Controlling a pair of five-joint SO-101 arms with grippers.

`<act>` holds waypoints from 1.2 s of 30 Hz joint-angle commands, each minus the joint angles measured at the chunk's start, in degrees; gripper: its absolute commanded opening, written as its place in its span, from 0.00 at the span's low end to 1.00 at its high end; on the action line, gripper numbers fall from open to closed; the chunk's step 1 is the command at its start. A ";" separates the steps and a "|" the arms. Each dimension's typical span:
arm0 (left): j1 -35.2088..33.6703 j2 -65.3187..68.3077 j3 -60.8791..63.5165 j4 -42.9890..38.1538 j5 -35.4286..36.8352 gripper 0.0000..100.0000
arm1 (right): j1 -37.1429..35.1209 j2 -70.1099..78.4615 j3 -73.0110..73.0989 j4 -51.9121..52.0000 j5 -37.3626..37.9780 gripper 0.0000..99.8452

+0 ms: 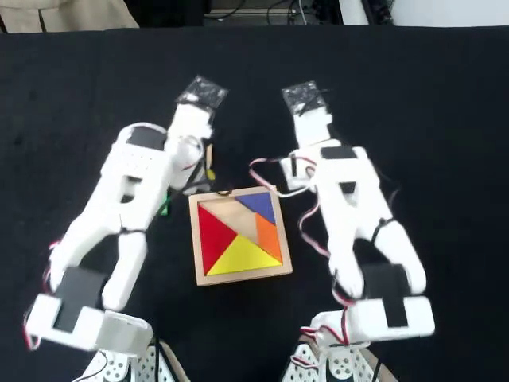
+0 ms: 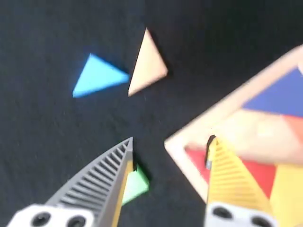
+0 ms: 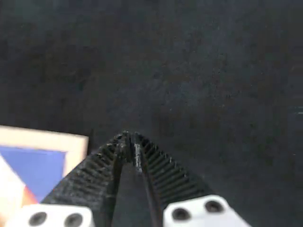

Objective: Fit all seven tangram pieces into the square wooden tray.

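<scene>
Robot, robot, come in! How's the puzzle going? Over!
Left hand open by tray corner. Right hand shut, empty. Green piece, blue triangle, tan triangle lie outside.

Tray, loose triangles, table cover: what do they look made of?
Tray: pale bare wood, matte, going by its light unpainted rim. Blue triangle: flat, solid matte colour, probably painted wood. Tan triangle: same pale tone as the rim, likely unpainted wood. Table cover: black and matte with no glare, probably cloth; the weave cannot be told.

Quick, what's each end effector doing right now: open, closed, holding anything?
Left end effector: open, holding nothing.
Right end effector: closed, holding nothing.
</scene>
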 commanded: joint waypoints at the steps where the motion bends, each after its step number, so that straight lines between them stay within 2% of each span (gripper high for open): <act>1: 0.92 8.35 -12.44 -0.79 2.73 0.25 | 4.40 3.12 -6.81 -1.05 -1.23 0.01; 6: 1.01 20.75 -18.24 -11.87 16.00 0.25 | 7.03 7.16 -9.27 -3.87 -3.87 0.01; 8: 1.01 24.35 -20.00 -16.18 19.34 0.25 | 7.12 7.96 -9.36 -4.48 -3.78 0.01; 10: 1.10 27.25 -22.11 -18.99 21.54 0.20 | 6.95 8.04 -9.36 -4.66 -3.69 0.01; 14: 1.54 31.30 -26.42 -20.75 20.40 0.08 | 6.68 8.22 -9.36 -4.66 -3.69 0.01; 18: 1.54 34.64 -28.18 -20.84 20.13 0.11 | 6.59 8.22 -9.45 -4.66 -3.69 0.01; 25: 1.80 37.63 -29.23 -20.40 19.78 0.08 | 6.59 8.22 -9.45 -4.66 -3.69 0.01; 27: 2.42 37.27 -28.97 -18.99 19.78 0.08 | 6.59 8.13 -9.45 -4.66 -3.69 0.01; 31: 4.44 37.19 -31.96 -8.97 19.34 0.08 | 6.59 8.13 -9.45 -4.66 -3.69 0.01; 36: 4.88 37.63 -34.86 2.55 12.22 0.08 | 6.77 8.13 -9.45 -4.66 -3.69 0.01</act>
